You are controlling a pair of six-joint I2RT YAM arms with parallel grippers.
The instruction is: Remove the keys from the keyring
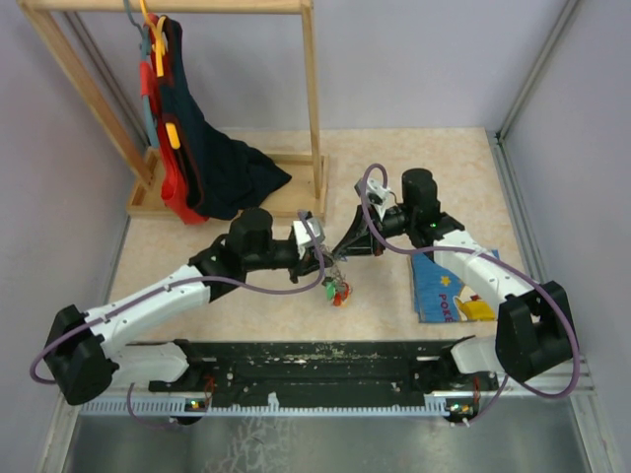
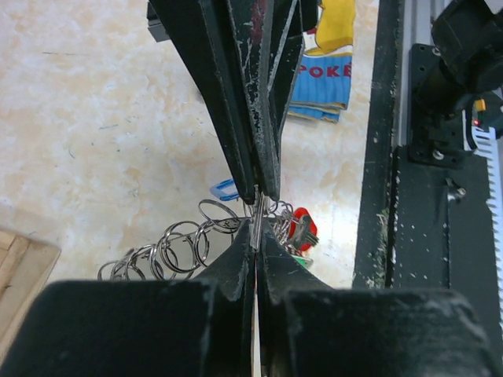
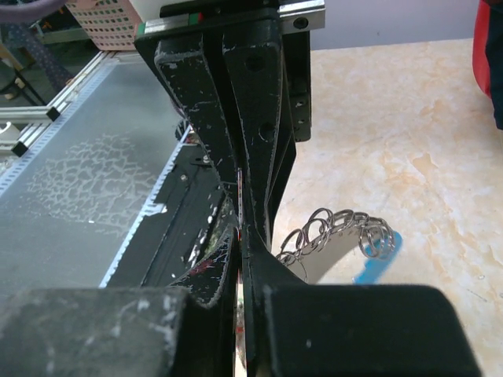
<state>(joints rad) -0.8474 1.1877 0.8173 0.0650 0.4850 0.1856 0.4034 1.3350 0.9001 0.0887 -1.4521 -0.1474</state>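
Both grippers meet tip to tip above the middle of the table. The left gripper (image 1: 328,264) (image 2: 255,236) is shut on a thin silvery part of the keyring (image 2: 257,218), seen edge-on. The right gripper (image 1: 341,254) (image 3: 238,232) comes from the opposite side and is shut on the same thin metal piece. Below them hangs the bunch of keys (image 1: 338,291); a red-headed key (image 2: 302,228) and a green one (image 2: 295,256) show. A chain of silvery rings (image 2: 169,250) (image 3: 338,232) trails off to the side, ending at a light-blue patch (image 2: 224,190) (image 3: 379,263).
A blue folded cloth (image 1: 449,286) (image 2: 326,63) lies on the table under the right arm. A wooden clothes rack (image 1: 311,108) with hanging garments (image 1: 197,158) stands at the back left. A black rail (image 1: 315,360) runs along the near edge.
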